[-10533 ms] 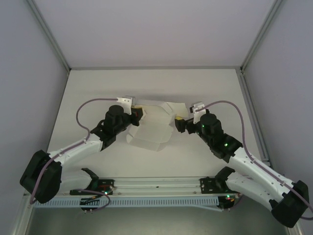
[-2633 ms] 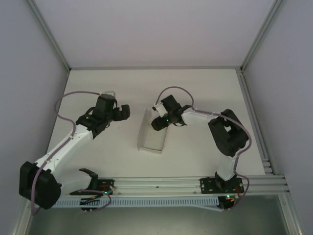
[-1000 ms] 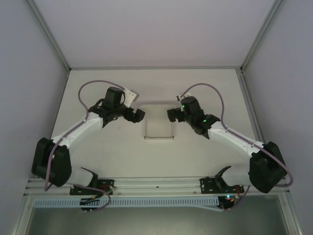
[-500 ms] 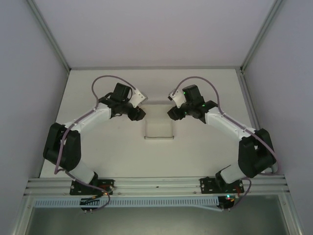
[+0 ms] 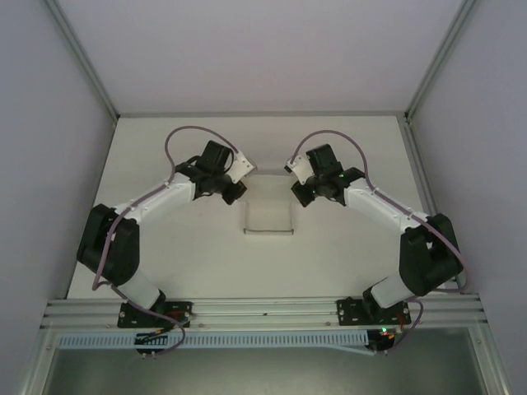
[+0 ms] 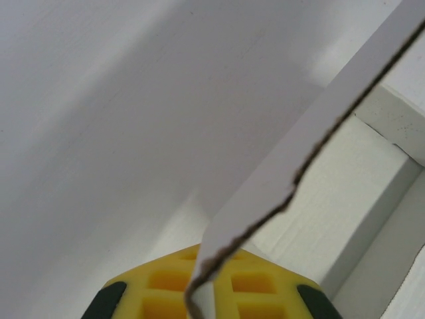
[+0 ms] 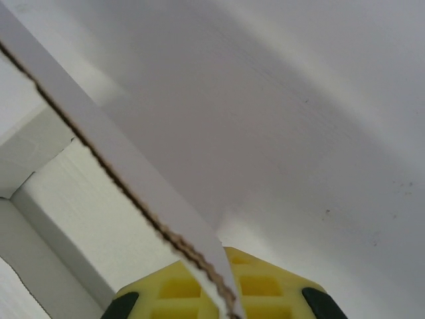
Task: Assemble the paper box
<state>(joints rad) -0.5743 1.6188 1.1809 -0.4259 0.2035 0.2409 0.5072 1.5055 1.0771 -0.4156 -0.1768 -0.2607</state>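
As both flank the paper box [image 5: 268, 216], left end effector [image 6: 202, 292] and right end effector [image 7: 226, 292] pinch its edges.

Top view: left pincer [image 5: 238, 192] and right pincer [image 5: 299, 194] too small to read their opening. Wrist views: paper box [image 6: 265, 179] edge blurred, yellow pad [image 6: 166, 299] cut off at bottom edge.

A robotics lab test cell is shown. A bare white desk [image 5: 346, 263] is boxed in by plain pale walls [image 5: 41, 164] framed with aluminium struts [image 5: 82, 62]. A left arm [image 5: 156, 197] and a right arm [image 5: 383, 210] are bolted to a metal rail [image 5: 263, 306] at the near edge, and a slotted cable duct [image 5: 263, 339] is run below it.
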